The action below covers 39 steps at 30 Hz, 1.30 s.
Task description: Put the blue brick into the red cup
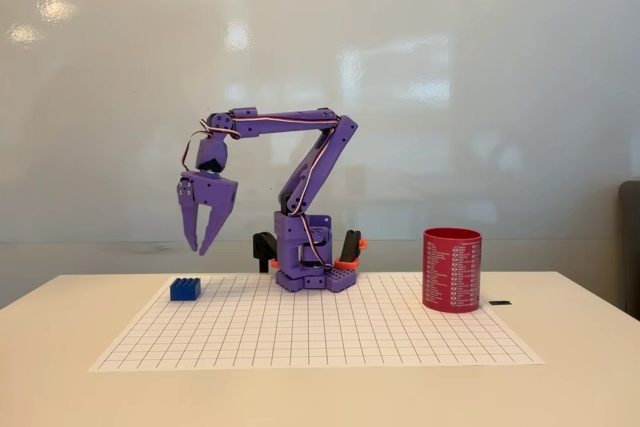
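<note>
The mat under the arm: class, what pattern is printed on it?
The mat is white with a thin dark square grid, seen best in the fixed view.

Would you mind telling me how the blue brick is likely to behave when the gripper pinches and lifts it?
The blue brick looks like rigid plastic, so it should probably hold its shape under a pinch. It is much smaller than the red cup, so likely light. Its flat sides and blocky form suggest it will slide rather than roll if nudged by the closed gripper hanging above it.

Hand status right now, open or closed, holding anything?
Hand: closed, holding nothing, above the blue brick.
</note>
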Motion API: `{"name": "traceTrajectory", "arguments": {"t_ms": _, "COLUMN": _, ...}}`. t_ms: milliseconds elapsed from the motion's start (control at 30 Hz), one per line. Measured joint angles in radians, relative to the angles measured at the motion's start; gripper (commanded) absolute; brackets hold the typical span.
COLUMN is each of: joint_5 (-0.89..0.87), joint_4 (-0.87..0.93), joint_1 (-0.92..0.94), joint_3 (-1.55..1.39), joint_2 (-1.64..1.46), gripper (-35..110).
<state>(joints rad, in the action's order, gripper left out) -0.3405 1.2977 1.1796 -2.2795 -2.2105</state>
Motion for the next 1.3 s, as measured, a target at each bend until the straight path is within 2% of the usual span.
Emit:
{"name": "traceTrajectory", "arguments": {"t_ms": 100, "joint_5": -0.017, "joint_4": -0.014, "joint_1": -0.037, "joint_3": -0.038, "joint_2": 0.014, "gripper": -1}}
{"name": "traceTrajectory", "arguments": {"t_ms": 500, "joint_5": 0.002, "joint_4": -0.147, "joint_1": 0.012, "joint_3": -0.158, "joint_2": 0.051, "gripper": 1}}
{"name": "traceTrajectory", "arguments": {"t_ms": 567, "joint_5": 0.046, "joint_4": -0.163, "joint_1": 0.020, "joint_3": -0.160, "joint_2": 0.051, "gripper": 25}}
{"name": "traceTrajectory", "arguments": {"t_ms": 633, "joint_5": 0.101, "joint_4": -0.172, "joint_1": 0.018, "joint_3": -0.160, "joint_2": 0.051, "gripper": 65}}
{"name": "traceTrajectory", "arguments": {"t_ms": 667, "joint_5": 0.114, "joint_4": -0.183, "joint_1": 0.008, "joint_3": -0.164, "joint_2": 0.051, "gripper": 69}}
{"name": "traceTrajectory", "arguments": {"t_ms": 1133, "joint_5": 0.118, "joint_4": -0.348, "joint_1": 0.064, "joint_3": -0.268, "joint_2": 0.137, "gripper": 65}}
{"name": "traceTrajectory", "arguments": {"t_ms": 1233, "joint_5": 0.127, "joint_4": -0.390, "joint_1": 0.089, "joint_3": -0.301, "joint_2": 0.156, "gripper": 55}}
{"name": "traceTrajectory", "arguments": {"t_ms": 1267, "joint_5": 0.130, "joint_4": -0.407, "joint_1": 0.092, "joint_3": -0.311, "joint_2": 0.160, "gripper": 46}}
{"name": "traceTrajectory", "arguments": {"t_ms": 1300, "joint_5": 0.152, "joint_4": -0.419, "joint_1": 0.091, "joint_3": -0.321, "joint_2": 0.152, "gripper": 28}}
